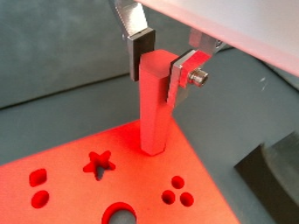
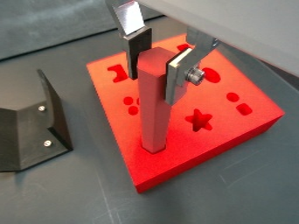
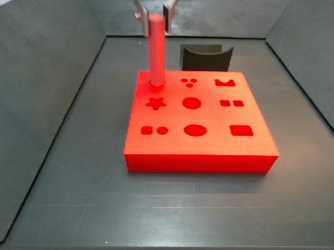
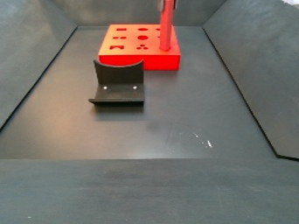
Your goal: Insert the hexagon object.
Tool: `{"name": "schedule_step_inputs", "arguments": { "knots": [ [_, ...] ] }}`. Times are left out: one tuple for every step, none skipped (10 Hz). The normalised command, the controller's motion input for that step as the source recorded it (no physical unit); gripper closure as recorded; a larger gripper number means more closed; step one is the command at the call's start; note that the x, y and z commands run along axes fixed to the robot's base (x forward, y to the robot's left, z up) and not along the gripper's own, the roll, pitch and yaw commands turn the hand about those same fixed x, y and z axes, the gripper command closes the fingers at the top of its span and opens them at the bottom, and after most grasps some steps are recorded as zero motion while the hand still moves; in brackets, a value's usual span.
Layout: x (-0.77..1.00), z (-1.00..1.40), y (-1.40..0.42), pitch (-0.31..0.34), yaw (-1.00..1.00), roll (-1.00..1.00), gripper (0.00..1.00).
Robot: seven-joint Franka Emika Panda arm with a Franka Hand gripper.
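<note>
The hexagon object [image 1: 155, 109], a long light-red rod, stands upright between my gripper's [image 1: 160, 65] fingers, which are shut on its top end. Its lower end meets the top of the big red block [image 1: 70, 162] near one corner. I cannot tell how deep it sits there. Both wrist views show the grip, also on the rod [image 2: 153, 109] in my gripper [image 2: 158, 63] over the block [image 2: 251, 122]. In both side views the rod [image 3: 156, 49] [image 4: 167, 24] rises from the block [image 3: 209, 137] [image 4: 131, 48] up to the gripper [image 3: 156, 10] at the frame's upper edge.
The dark fixture [image 2: 24, 118] stands on the floor beside the block, also in both side views [image 3: 205, 56] [image 4: 117, 83]. The block has several other shaped holes, among them a star [image 1: 100, 163] and round dots. Grey bin walls [image 3: 72, 107] slope up around the floor.
</note>
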Motion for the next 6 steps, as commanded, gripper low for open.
{"name": "schedule_step_inputs", "arguments": {
  "knots": [
    [0.20, -0.91, 0.00, -0.071, 0.00, 0.00, 1.00],
    [0.21, -0.87, 0.00, -0.083, 0.00, 0.00, 1.00],
    [0.19, -0.87, 0.00, -0.090, 0.00, 0.00, 1.00],
    [0.14, -0.77, 0.00, -0.096, 0.00, 0.00, 1.00],
    [0.00, 0.00, 0.00, 0.000, 0.00, 0.00, 1.00],
    [0.00, 0.00, 0.00, 0.000, 0.00, 0.00, 1.00]
  ]
}}
